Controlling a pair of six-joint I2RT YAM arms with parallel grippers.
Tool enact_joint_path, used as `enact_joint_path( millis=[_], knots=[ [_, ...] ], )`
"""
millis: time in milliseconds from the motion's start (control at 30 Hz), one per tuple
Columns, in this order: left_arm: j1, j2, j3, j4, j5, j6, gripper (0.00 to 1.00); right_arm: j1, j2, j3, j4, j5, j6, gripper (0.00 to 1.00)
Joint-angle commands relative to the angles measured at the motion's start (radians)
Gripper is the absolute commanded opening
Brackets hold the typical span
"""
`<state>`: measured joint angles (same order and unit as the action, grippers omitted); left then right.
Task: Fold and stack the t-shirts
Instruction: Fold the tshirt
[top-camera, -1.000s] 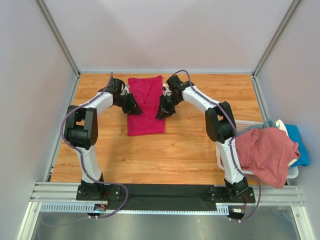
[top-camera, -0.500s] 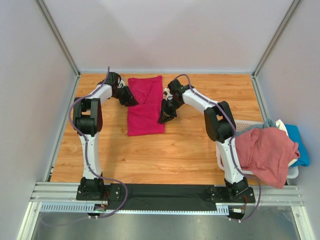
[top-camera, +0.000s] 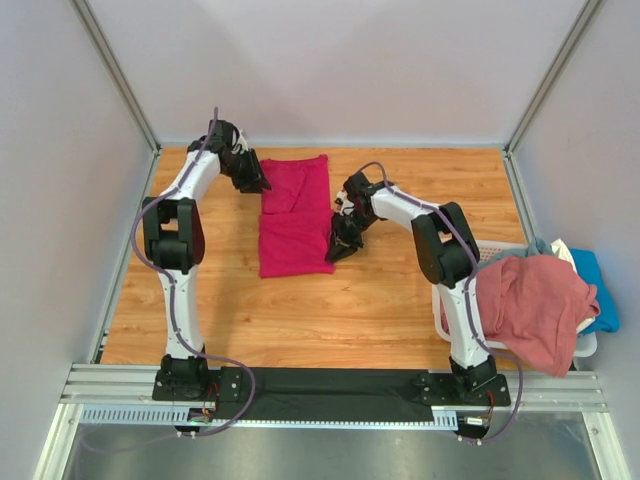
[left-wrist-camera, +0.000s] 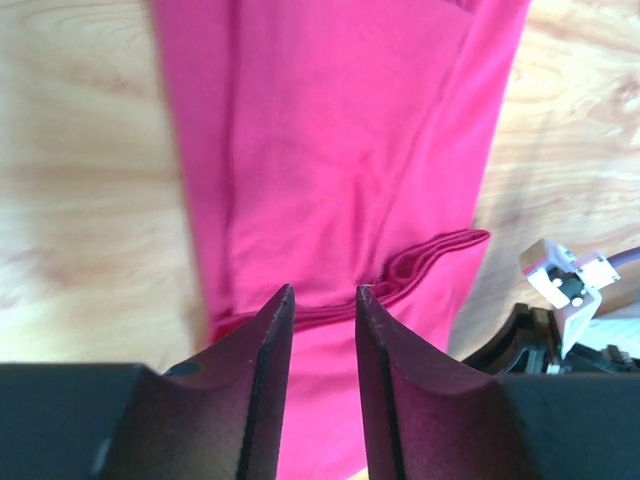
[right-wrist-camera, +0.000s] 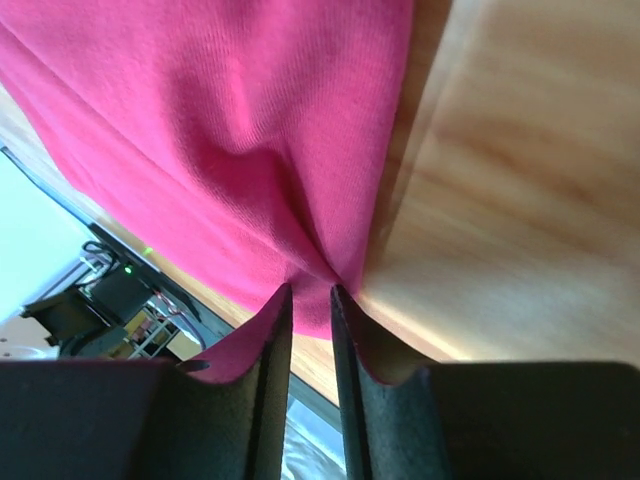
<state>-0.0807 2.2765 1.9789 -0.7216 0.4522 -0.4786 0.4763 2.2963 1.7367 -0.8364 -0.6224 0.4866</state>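
Magenta-red t-shirt (top-camera: 295, 215), smooth knit, folded to a long rectangle on the wood-grain tabletop (top-camera: 400, 300), far centre; right tool (right-wrist-camera: 311, 288) clamped on its right edge (cloth puckers to a point between the fingers); left tool (top-camera: 252, 183) at the far-left corner, fingers narrowly parted over a layered hem, grip not determinable; dusty pink t-shirt (top-camera: 530, 305) draped, crumpled, over the white lattice basket (top-camera: 490, 246) at right.

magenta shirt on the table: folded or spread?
Folded. The magenta shirt lies as a narrow strip; the left wrist view shows layered edges.
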Motion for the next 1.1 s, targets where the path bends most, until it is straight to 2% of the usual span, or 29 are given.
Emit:
enact_joint_path(
  millis=[0,67,133,200,300,367,400,467,500,533,600,667,800,967,1067],
  knots=[
    [0.004,-0.147,0.020,-0.094,-0.066,0.084,0.40,-0.001,-0.067,-0.066,-0.001,0.079,-0.057,0.25],
    [0.004,-0.240,-0.050,-0.107,-0.105,0.100,0.43,-0.001,-0.118,-0.104,-0.001,0.093,-0.063,0.33],
    [0.004,-0.319,-0.179,-0.085,-0.119,0.113,0.45,-0.001,-0.165,-0.141,0.028,0.110,-0.054,0.46],
    [0.004,-0.437,-0.285,-0.064,-0.104,0.107,0.47,-0.001,-0.227,-0.184,0.039,0.115,-0.048,0.52],
    [0.001,-0.580,-0.576,-0.019,-0.026,0.066,0.48,-0.001,-0.300,-0.261,0.075,0.096,-0.020,0.57],
    [-0.007,-0.696,-0.711,0.040,0.019,-0.003,0.48,0.001,-0.366,-0.316,0.123,0.090,0.023,0.59],
    [-0.013,-0.739,-0.849,0.072,0.028,-0.033,0.48,-0.001,-0.391,-0.374,0.143,0.090,0.042,0.59],
    [-0.031,-0.852,-0.987,0.187,0.057,-0.168,0.48,-0.001,-0.466,-0.451,0.244,0.089,0.154,0.62],
    [-0.036,-0.886,-1.123,0.238,0.066,-0.222,0.48,-0.001,-0.492,-0.547,0.296,0.086,0.206,0.63],
    [-0.042,-0.920,-1.190,0.360,0.091,-0.292,0.48,0.001,-0.520,-0.601,0.444,0.076,0.280,0.64],
    [-0.057,-0.997,-1.347,0.477,0.095,-0.470,0.49,0.010,-0.598,-0.716,0.610,0.076,0.475,0.66],
    [-0.073,-1.043,-1.414,0.606,0.069,-0.555,0.53,0.025,-0.636,-0.814,0.739,0.116,0.556,0.68],
    [-0.091,-1.036,-1.482,0.654,0.029,-0.692,0.55,0.042,-0.635,-0.865,0.789,0.167,0.674,0.67],
    [-0.099,-1.040,-1.571,0.760,-0.030,-0.874,0.56,0.048,-0.620,-0.969,0.966,0.245,0.846,0.62],
    [-0.100,-1.020,-1.626,0.826,-0.049,-0.974,0.56,0.053,-0.604,-0.980,1.011,0.277,0.918,0.59]
  ],
)
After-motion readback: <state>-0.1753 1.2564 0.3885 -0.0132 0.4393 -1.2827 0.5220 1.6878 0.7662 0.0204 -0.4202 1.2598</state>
